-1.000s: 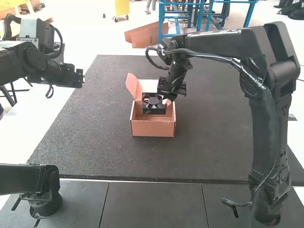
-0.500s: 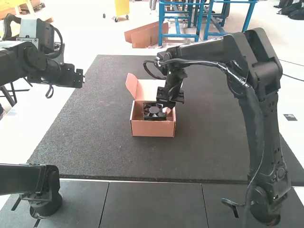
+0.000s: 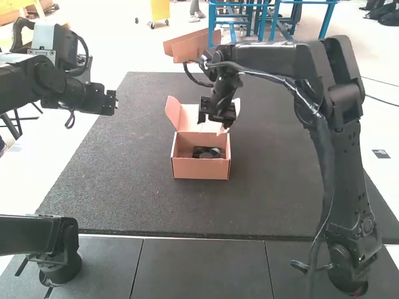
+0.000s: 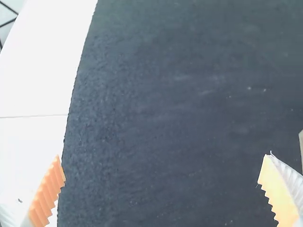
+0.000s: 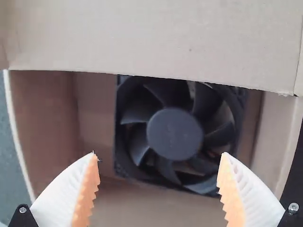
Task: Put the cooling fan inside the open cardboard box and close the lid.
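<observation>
Right wrist view puts the right claw (image 5: 158, 158) spread wide and empty just above the fan (image 5: 175, 135), which lies flat on the floor of the cardboard box (image 5: 42, 118). A second ago this claw pinched the fan above the opening; since then it has lowered the fan in, let go and lifted clear. The first half of the job looks done; the lid (image 3: 177, 114) still stands open at the box's far side. The high view adds what that wrist view cannot: the left claw (image 3: 111, 103) hangs over the black mat (image 3: 124, 174), well apart from the box. The left wrist view shows its fingers spread, holding nothing.
</observation>
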Controlling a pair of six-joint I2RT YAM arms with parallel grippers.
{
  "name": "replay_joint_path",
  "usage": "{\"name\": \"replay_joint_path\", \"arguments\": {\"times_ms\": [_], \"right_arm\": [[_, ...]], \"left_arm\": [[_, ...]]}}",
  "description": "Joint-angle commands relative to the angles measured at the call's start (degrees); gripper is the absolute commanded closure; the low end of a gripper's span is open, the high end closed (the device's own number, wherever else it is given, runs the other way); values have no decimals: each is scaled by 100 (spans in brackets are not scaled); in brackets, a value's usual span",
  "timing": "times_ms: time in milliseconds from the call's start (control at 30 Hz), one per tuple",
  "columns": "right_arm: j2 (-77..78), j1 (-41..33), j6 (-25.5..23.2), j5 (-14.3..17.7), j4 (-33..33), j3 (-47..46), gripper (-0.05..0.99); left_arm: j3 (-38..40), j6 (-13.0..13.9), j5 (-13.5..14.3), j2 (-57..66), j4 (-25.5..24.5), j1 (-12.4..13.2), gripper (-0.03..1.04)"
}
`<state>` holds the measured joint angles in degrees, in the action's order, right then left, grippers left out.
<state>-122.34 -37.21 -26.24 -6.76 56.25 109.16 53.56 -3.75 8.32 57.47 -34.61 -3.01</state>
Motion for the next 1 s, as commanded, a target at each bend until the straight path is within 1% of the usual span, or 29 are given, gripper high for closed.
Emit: {"name": "replay_joint_path", "arguments": {"times_ms": [0,33,67,133,200,300,367,400,467,533,600,700,833,967], "right_arm": [[106,74,154,-545,158,580,33],[158,100,154,-580,-70,544,32],[290,135,189,-580,-158,553,30],[624,206,471,-501,-61,536,23],[817,276,1016,-176,185,457,17],[1072,364,1297,237,150,254,10],[1327,416,1437,360,9,79,7],[1433,443,1464,474,-105,-53,6],[1652,496,1622,703,-422,-387,4],[1890,566,1789,808,-685,-730,3],[2101,636,1868,879,-1019,-1117,3],[2329,768,1868,1098,-1529,-1618,3],[2426,979,1868,1134,-1705,-1908,3],[2426,1137,1877,1134,-1916,-1943,3]], "left_arm": [[128,-65,-67,27,86,-104,4],[137,-73,-67,62,104,-121,4],[155,-73,-67,106,130,-139,4],[190,-73,-67,203,156,-174,4],[234,-73,-58,317,218,-236,4],[304,-73,-58,511,315,-350,4],[348,-91,-49,660,411,-429,4],[383,-117,-49,730,446,-464,4],[454,-188,-49,906,508,-526,4],[515,-223,-58,1073,578,-578,4],[568,-311,-49,1240,640,-622,4],[656,-363,-49,1486,780,-675,4],[779,-381,-49,1829,974,-728,4],[928,-416,-49,2189,1158,-763,4]]}}
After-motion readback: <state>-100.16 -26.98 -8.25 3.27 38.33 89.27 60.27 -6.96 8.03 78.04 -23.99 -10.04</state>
